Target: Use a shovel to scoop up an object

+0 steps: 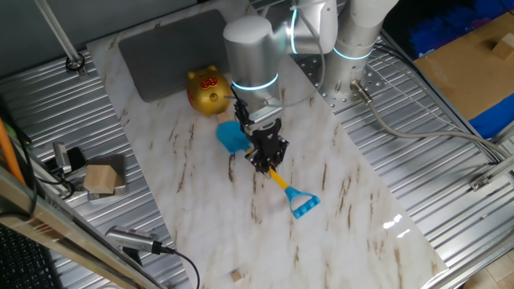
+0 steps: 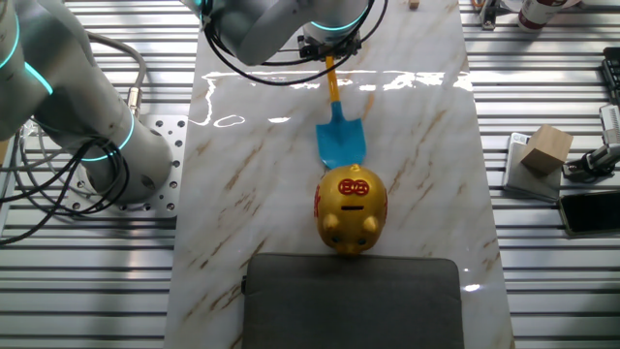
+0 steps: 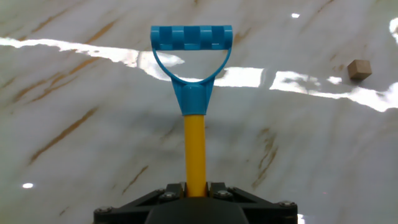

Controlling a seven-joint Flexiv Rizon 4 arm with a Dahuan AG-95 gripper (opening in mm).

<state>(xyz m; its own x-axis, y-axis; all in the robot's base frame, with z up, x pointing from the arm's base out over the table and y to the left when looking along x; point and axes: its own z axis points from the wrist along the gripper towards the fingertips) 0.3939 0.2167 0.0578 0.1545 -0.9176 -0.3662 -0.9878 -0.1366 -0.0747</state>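
Note:
The shovel is held over the marble table, its light-blue blade (image 1: 233, 137) near the gold pig bank, its yellow shaft (image 1: 278, 178) running to the blue D-shaped end (image 1: 304, 204). It also shows in the other fixed view (image 2: 339, 141). My gripper (image 1: 264, 160) is shut on the yellow shaft (image 3: 194, 152), with both fingers pressed against it. In the hand view the D-shaped end (image 3: 191, 50) points away from me. The tiny tan cube (image 3: 359, 69) lies on the table far to the right of the handle; it also shows near the table's front edge (image 1: 236, 275).
A gold pig-shaped bank (image 1: 206, 91) stands right behind the blade. A grey pad (image 1: 173, 50) lies at the back of the table. A larger tan block (image 1: 104, 179) sits on the metal surface to the left, beside cables.

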